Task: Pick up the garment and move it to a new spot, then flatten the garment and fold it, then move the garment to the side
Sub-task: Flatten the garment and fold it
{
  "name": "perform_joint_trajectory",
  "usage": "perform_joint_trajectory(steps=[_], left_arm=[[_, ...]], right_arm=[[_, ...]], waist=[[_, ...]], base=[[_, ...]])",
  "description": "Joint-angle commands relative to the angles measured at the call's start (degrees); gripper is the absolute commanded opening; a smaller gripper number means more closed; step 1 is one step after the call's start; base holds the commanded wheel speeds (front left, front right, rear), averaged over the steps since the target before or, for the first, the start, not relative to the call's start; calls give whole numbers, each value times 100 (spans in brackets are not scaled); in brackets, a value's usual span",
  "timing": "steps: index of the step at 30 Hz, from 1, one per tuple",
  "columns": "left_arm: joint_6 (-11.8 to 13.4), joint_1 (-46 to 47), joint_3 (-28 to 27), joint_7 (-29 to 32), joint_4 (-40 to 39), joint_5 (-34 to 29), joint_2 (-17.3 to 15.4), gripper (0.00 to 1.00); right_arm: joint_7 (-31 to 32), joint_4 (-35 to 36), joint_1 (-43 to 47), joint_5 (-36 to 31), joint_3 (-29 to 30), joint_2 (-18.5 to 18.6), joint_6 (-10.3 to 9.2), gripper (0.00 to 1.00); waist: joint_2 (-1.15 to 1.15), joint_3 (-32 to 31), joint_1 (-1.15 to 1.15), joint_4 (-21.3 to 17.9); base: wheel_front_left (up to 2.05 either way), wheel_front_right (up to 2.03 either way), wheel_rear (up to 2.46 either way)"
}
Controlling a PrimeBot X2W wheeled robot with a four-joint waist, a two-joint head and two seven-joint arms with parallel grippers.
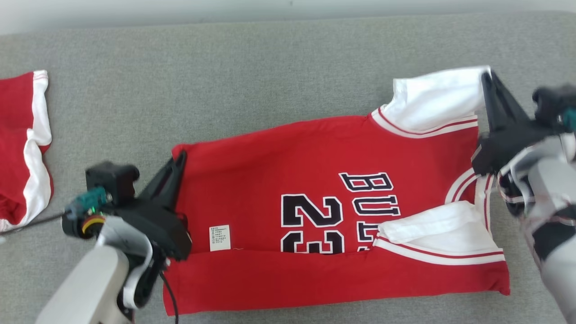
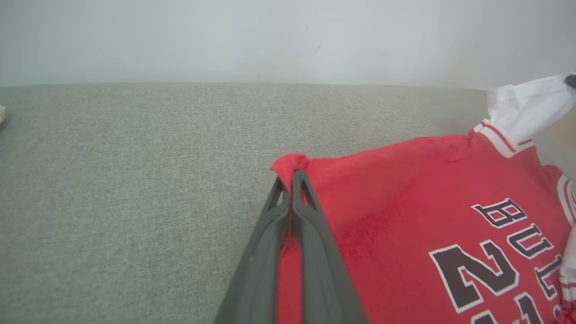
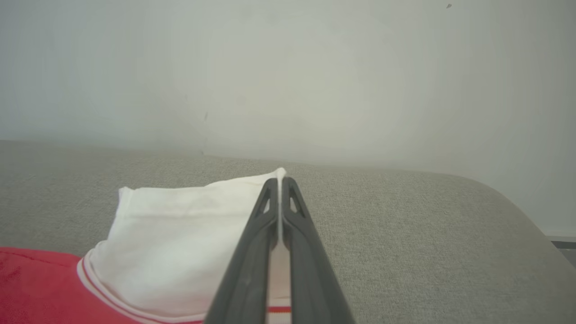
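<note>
The garment is a red jersey with white sleeves and dark "23" lettering, lying across the grey cushion with its near edge folded over. My left gripper is shut on the jersey's far left corner, and the left wrist view shows the red fabric pinched at the left gripper's tips. Over on the right, my right gripper is shut on the tip of the far white sleeve. In the right wrist view, that white sleeve is clamped in the right gripper.
Another red and white garment lies at the cushion's left edge. Bare grey cushion stretches behind the jersey up to a pale wall. The cushion's right end curves down in the right wrist view.
</note>
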State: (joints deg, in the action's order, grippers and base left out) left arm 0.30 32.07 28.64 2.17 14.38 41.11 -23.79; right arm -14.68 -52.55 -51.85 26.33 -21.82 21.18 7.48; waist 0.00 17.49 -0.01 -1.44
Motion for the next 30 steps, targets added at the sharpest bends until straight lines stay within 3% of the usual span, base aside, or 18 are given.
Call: perform_joint_trajectory(steps=[1, 7, 16, 24, 29, 30], left_arm=[[77, -237, 15, -131, -84, -86, 11, 0], [251, -685, -17, -449, -201, -100, 42, 0], [316, -920, -32, -780, -136, -115, 81, 0], [343, -1214, -33, -1058, -3, -18, 172, 0], [337, -1429, -11, -1222, 103, 5, 216, 0], [334, -1454, 2, -1248, 125, -9, 224, 19]], right_arm=[[-47, 332, 423, 113, 73, 108, 1, 0], [-54, 1597, 1617, 172, 499, 192, 1, 0], [-54, 3028, 3143, 69, 1240, 102, 1, 0], [250, 4285, 4565, -85, 2070, -335, 1, 0], [563, 4660, 5091, -219, 2327, -571, 1, 0], [610, 4700, 5156, -254, 2365, -602, 1, 0]], waist=[[0, -99, 1, -73], [0, -187, 1, -116], [0, -281, 1, -3], [0, -370, 1, 76], [0, -402, 1, 84], [0, -411, 1, 87]], base=[[0, 0, 0], [0, 0, 0], [0, 0, 0], [0, 0, 0], [0, 0, 0], [0, 0, 0]])
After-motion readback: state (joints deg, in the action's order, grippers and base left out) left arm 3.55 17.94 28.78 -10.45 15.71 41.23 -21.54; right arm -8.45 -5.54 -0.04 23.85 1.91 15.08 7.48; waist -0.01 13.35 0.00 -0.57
